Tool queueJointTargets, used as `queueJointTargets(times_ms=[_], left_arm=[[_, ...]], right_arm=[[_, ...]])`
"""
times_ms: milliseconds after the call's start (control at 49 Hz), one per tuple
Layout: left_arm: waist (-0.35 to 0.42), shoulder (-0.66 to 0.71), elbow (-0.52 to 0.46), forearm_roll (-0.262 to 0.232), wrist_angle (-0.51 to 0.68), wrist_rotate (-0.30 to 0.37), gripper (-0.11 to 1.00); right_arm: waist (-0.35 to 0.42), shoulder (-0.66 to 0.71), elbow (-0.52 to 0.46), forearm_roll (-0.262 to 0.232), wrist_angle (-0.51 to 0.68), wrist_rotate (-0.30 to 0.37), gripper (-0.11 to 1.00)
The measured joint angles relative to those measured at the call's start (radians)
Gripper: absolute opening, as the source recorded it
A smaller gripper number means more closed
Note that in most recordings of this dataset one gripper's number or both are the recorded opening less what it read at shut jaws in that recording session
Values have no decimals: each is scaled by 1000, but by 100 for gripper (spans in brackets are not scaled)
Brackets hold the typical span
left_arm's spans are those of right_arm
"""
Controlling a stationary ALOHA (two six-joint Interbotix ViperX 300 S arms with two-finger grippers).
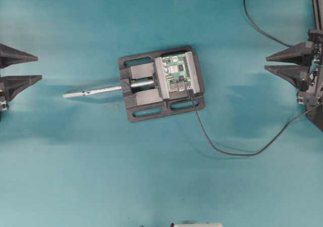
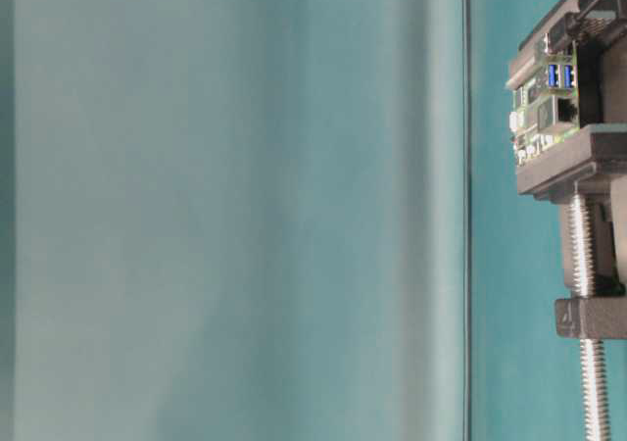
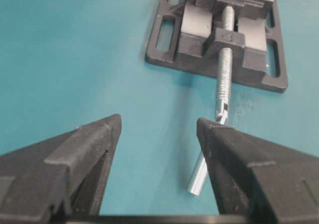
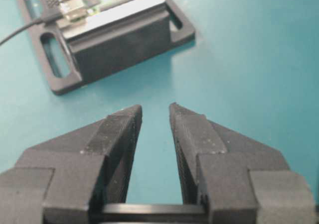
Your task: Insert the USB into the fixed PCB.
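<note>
The fixed PCB [image 1: 177, 71] is a small green board clamped in a black vise [image 1: 146, 93] at the table's middle. The USB [image 1: 191, 90] sits at the board's front edge, its black plug [image 4: 52, 16] pushed up against a silver port. Its thin cable [image 1: 227, 151] loops away to the right. My left gripper [image 1: 40, 67] hangs wide open at the far left with nothing between its fingers [image 3: 158, 118]. My right gripper [image 1: 266, 64] is at the far right, well away from the vise. It is open by a narrower gap and empty [image 4: 155, 106].
The vise's silver screw rod [image 1: 96, 91] sticks out to the left toward my left gripper, with its handle end [image 3: 199, 176] lying near the right finger. A second thin black cable [image 1: 252, 20] runs in at the top right. A white object [image 1: 197, 225] shows at the bottom edge.
</note>
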Motion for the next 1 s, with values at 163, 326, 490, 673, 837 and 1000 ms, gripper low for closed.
queueJointTargets(times_ms=[163, 326, 490, 673, 837, 1000], left_arm=[[0, 0, 0, 2, 0, 2, 77], [0, -2, 0, 2, 0, 0, 77], [0, -2, 0, 0, 0, 0, 77], [0, -2, 0, 2, 0, 0, 77], [0, -2, 0, 2, 0, 0, 77], [0, -2, 0, 2, 0, 0, 77]], right_arm=[[3, -2, 0, -8, 25, 15, 34], [2, -2, -3, -14, 66, 14, 34], [2, -2, -5, -15, 106, 15, 35], [2, -2, -9, -17, 126, 14, 35], [3, -2, -9, -20, 129, 15, 35], [3, -2, -8, -21, 163, 12, 35]])
